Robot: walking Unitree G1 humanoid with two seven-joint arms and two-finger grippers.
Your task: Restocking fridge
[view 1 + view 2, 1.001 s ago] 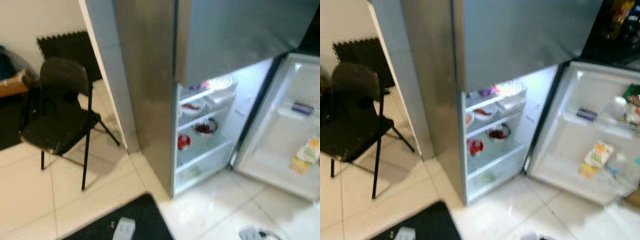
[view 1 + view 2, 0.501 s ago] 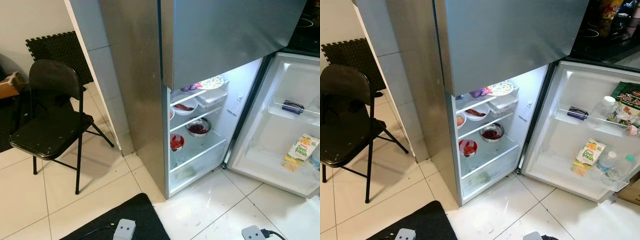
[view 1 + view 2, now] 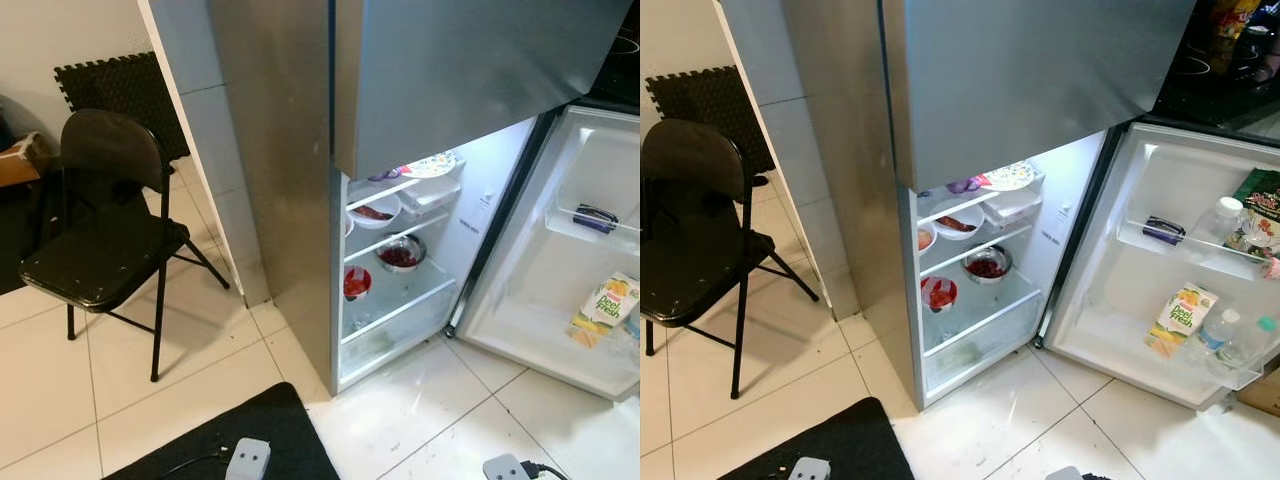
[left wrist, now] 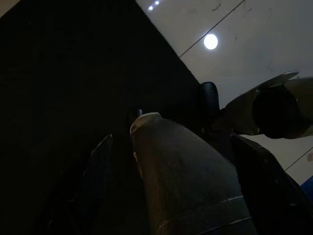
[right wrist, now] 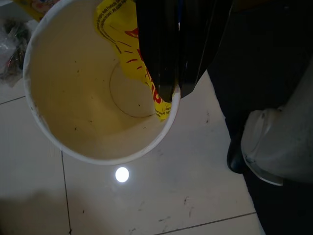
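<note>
Below the head camera, a steel fridge (image 3: pixel 970 90) stands with its lower door (image 3: pixel 1160 260) swung wide; lit shelves hold a patterned plate (image 3: pixel 1008 176), a white bowl (image 3: pixel 958 224), a metal bowl (image 3: pixel 986 267) of dark red food and a small red-filled bowl (image 3: pixel 938 293); door racks carry a juice carton (image 3: pixel 1181 318), water bottles (image 3: pixel 1230 335) and a green packet (image 3: pixel 1260 205). Down at the right wrist, the right gripper (image 5: pixel 168 95) has its black fingers pinched narrow over the rim of a white paper cup (image 5: pixel 83 98), a yellow wrapper (image 5: pixel 122 44) pressed inside; white floor tile (image 5: pixel 146 196) lies beneath it. Whether the left gripper's fingers (image 4: pixel 100 166) are apart cannot be told in the dark; a black mat (image 4: pixel 73 73) lies under it. A black folding chair (image 3: pixel 105 230) stands well to the left of the fridge.
</note>
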